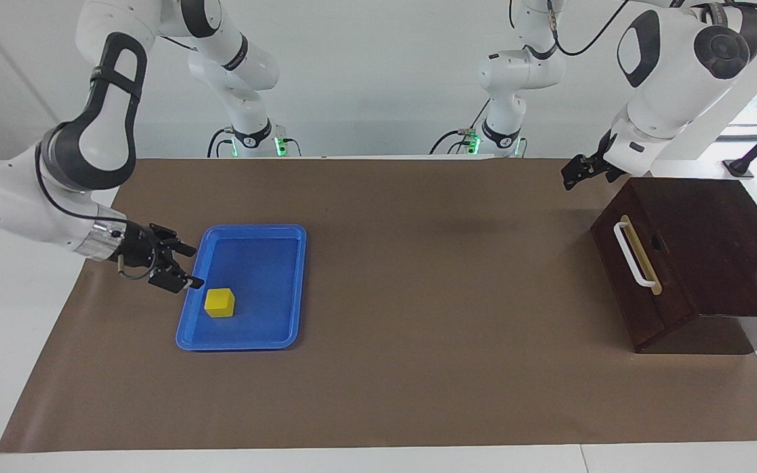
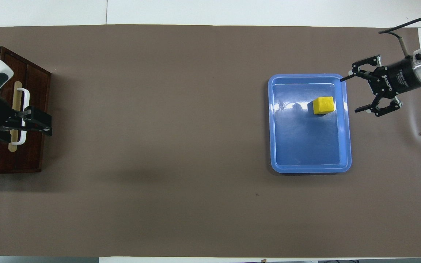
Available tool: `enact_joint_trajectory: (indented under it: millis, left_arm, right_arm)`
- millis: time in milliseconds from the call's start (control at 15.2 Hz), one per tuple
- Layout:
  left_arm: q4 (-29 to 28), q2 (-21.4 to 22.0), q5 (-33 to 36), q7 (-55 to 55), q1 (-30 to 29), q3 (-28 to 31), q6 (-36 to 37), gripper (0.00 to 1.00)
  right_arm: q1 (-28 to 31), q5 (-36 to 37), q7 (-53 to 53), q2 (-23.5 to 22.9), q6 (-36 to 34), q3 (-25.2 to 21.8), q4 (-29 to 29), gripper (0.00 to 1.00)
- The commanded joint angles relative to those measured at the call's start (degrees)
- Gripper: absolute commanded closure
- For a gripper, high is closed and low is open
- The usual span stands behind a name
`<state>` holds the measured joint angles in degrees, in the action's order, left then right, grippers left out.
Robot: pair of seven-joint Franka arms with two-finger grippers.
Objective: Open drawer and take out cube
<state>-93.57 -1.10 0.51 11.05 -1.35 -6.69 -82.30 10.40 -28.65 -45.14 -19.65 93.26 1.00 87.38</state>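
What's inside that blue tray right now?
One yellow cube sits in the blue tray, on its floor toward the right arm's end. Nothing covers it: the right gripper is open beside the tray, clear of it.

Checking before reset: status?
Right end effector open beside tray. Left end effector open, up by drawer. Cube in tray, drawer shut. Nothing blocking.

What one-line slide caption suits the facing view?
Yellow cube rests in blue tray; open right gripper beside it; drawer shut.

glossy plastic tray (image 2: 346, 120) (blue) — dark wood drawer (image 1: 638, 269)
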Motion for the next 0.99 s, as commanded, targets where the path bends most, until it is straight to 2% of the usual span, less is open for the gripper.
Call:
enact_joint_trajectory:
  millis: [0,395,593,724,922]
  left_arm:
    - [1.37,1.63,-0.6,-0.33,-0.4,0.1,1.71,0.0]
    - [1.28,2.07,-0.86,-0.33,-0.5,0.19,1.01,0.0]
    - [0.67,2.33,-0.86,-0.59,-0.58,0.19,0.57,0.0]
    - [0.67,2.24,-0.86,-0.85,-1.02,0.19,-0.58,0.0]
    - [0.67,2.24,-0.86,-0.85,-1.11,0.19,-0.67,0.0]
  right_arm:
    - [-2.92,4.74,0.74,4.26,-4.65,0.23,-2.47,0.0]
    - [-8.37,16.42,17.25,14.1,-10.55,0.23,-2.92,0.0]
    - [-9.78,23.79,30.24,16.48,-11.53,1.8,-2.57,0.0]
    - [-8.91,26.71,37.11,17.01,-9.0,3.74,-0.73,0.0]
    - [-6.62,27.77,46.44,20.61,0.49,3.83,8.4,0.0]
